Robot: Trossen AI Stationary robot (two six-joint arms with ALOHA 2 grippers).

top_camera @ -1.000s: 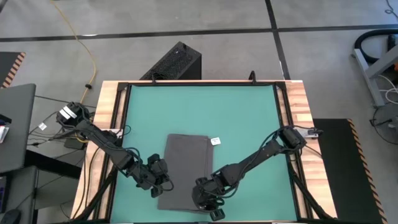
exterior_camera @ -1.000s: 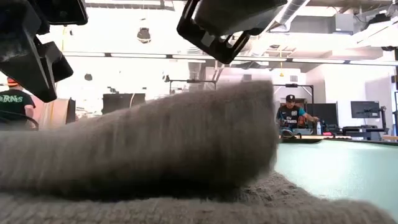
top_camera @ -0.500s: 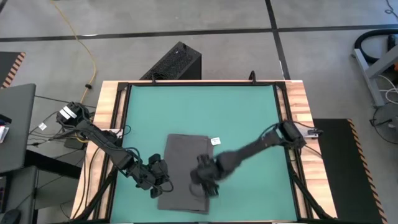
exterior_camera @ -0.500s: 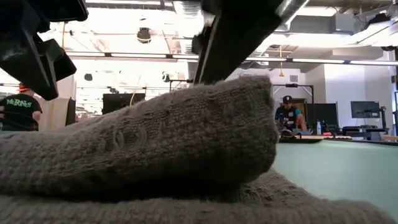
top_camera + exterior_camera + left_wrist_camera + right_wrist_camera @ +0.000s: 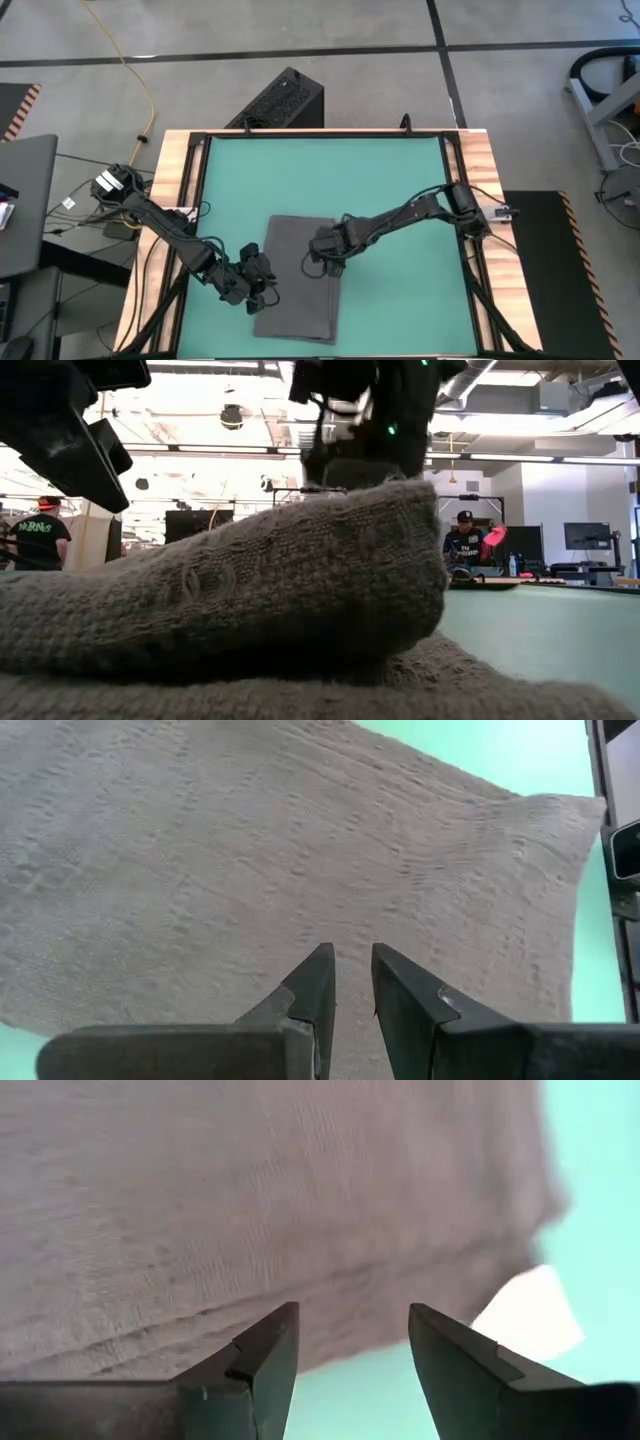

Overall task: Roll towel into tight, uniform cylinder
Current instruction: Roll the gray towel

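On the green mat point(image 5: 400, 190), toward 6 o'clock of the worktop, lies the towel point(image 5: 295, 285): dark grey, flat, roughly rectangular, long side running 12 to 6. No roll formed in the high view, though the low view shows a thick folded hump at the near edge.

Right end effector point(image 5: 325, 247) hovers over the towel's 1 o'clock corner, fingers spread and empty; its wrist view shows the gap clear, with cloth edge and a white tag point(image 5: 530, 1315) beyond. Left end effector point(image 5: 262, 290) sits at the towel's 9 o'clock edge; fingers point(image 5: 315, 985) narrowed to a slim gap with cloth behind them, and I can't tell whether any fabric is pinched.

Risks:
- Right grabs only the top layer at the far corner, so the fold peels apart instead of rolling.
- Uneven pull from one corner skews the roll into a cone.
- Left side not anchoring, so the whole towel slides on the smooth mat.
- Loose first turn leaves a slack core.

Materials: towel is a soft, nubby woven cloth with visible ribbing, limp and compressible. Mat is smooth and matte. Worktop rim is pale wood point(image 5: 170, 180).
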